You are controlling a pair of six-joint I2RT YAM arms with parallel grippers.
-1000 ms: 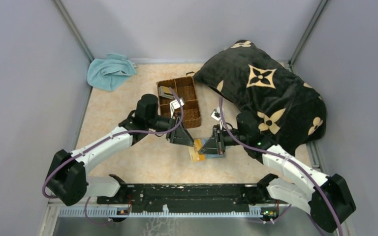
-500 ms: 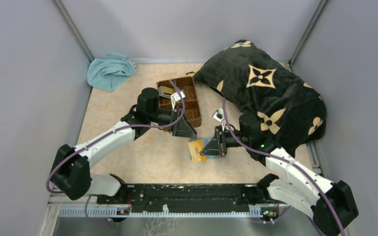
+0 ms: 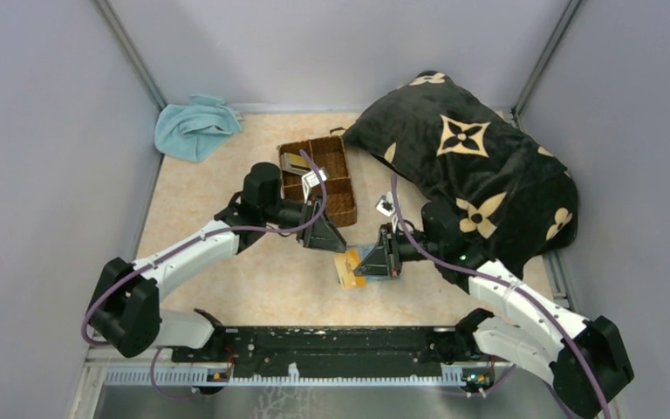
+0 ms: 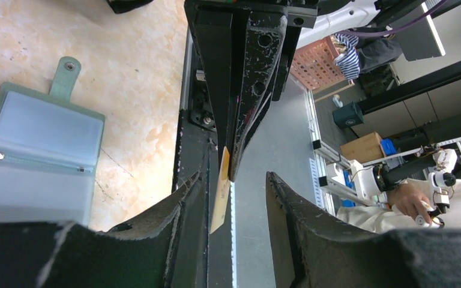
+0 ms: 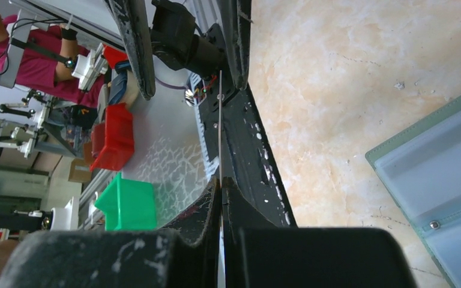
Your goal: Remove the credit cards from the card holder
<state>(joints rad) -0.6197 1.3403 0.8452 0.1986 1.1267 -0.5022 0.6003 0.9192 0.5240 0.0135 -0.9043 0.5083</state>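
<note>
The card holder lies open on the table, its pale blue pockets up; its corner also shows in the right wrist view. My right gripper is shut on a tan-gold credit card, which it holds edge-on well above the table beside the holder. My left gripper is open. Its fingers stand on either side of the free end of that card, which sits nearer one finger and is not pinched. From above, the left gripper meets the right gripper over the card.
A brown wicker basket stands just behind the left gripper, with a grey card-like item in one compartment. A large black patterned pillow fills the right side. A light-blue towel lies at the back left.
My left gripper drew back toward the basket, then came forward again around the card's end. My right gripper, still shut on the card, shifted only slightly.
</note>
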